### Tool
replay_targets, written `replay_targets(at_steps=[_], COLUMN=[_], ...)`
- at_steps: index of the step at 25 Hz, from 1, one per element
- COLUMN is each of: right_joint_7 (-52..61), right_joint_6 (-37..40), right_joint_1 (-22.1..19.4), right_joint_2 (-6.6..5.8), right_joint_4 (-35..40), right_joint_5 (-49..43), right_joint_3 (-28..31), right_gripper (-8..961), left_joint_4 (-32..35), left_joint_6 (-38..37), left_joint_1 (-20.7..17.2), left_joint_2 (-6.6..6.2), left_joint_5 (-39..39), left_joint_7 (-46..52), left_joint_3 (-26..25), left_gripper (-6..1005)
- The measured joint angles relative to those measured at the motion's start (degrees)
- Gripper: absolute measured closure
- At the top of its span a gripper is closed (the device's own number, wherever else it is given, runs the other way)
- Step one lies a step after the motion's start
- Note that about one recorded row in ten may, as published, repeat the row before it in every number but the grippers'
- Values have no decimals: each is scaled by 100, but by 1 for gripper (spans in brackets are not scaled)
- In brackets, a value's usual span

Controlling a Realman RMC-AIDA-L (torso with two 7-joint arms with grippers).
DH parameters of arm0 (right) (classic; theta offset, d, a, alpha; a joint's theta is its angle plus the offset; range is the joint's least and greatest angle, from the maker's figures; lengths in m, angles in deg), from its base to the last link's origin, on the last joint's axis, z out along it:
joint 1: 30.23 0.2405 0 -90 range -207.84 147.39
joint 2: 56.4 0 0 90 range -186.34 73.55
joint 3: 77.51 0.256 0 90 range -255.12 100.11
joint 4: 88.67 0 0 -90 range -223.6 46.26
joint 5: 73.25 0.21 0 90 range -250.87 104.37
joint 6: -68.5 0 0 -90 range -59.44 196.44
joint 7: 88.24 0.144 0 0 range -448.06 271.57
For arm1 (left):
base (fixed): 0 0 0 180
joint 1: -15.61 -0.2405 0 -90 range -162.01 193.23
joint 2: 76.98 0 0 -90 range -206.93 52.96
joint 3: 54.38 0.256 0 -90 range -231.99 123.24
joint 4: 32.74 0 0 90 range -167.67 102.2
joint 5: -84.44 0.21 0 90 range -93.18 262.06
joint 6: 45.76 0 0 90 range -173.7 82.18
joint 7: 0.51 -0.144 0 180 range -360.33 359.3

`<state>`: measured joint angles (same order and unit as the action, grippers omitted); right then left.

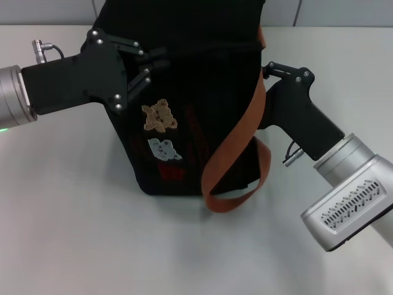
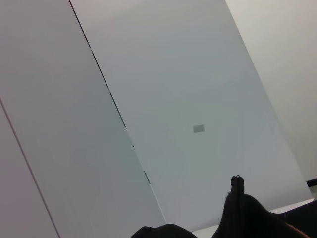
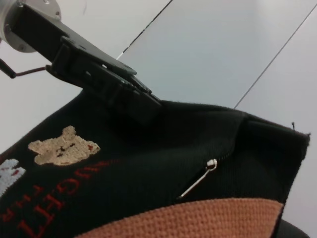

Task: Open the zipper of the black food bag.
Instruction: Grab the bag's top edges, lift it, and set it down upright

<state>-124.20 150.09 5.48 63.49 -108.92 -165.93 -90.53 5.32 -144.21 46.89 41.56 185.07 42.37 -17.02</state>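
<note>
The white table (image 1: 92, 233) is carrying the black food bag (image 1: 202, 92) at its middle, between the two arms. The left gripper (image 1: 150, 64) is pressing its fingers together on the bag's upper left edge. The right gripper (image 1: 267, 70) is meeting the bag's right side behind an orange strap (image 1: 236, 147); I cannot tell how its fingers are standing. The zipper (image 3: 198, 179) pull is hanging near the top edge.
</note>
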Motion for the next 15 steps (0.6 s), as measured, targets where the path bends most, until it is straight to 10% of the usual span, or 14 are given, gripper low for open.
replay_targets(at_steps=[15], right_joint_7=[1], right_joint_6=[-149], right_joint_1=[70], right_joint_2=[0], right_joint_4=[-1], right_joint_5=[-5], right_joint_3=[-18], right_gripper=[955], left_joint_4=[-12], left_joint_6=[-6], left_joint_1=[-63], left_joint_2=[2], left_joint_5=[-112], left_joint_7=[1], left_joint_3=[-70], left_gripper=[931])
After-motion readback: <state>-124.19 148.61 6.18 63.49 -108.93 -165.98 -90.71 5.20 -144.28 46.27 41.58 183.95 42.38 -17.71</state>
